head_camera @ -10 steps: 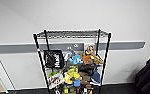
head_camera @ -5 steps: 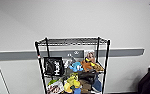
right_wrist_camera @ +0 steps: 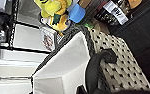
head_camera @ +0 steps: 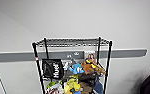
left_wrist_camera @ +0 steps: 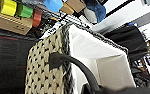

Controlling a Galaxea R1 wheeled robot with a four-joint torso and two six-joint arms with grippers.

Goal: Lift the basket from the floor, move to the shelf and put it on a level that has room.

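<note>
Grey wall behind shelf (head_camera: 72, 63); top level (head_camera: 73, 42) bare. Basket (left_wrist_camera: 73, 62) beside shelf toys (right_wrist_camera: 54, 12). Gripper states: both holding the basket.

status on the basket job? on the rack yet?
Not yet. Done: the robot faces the wire rack, and the woven basket appears to be off the carpet, up beside the toy-filled tiers; a loop handle shows close in each wrist view. In hand: carrying it at the rack. Left: placing it; the top tier looks bare, the lower tiers crowded.
</note>
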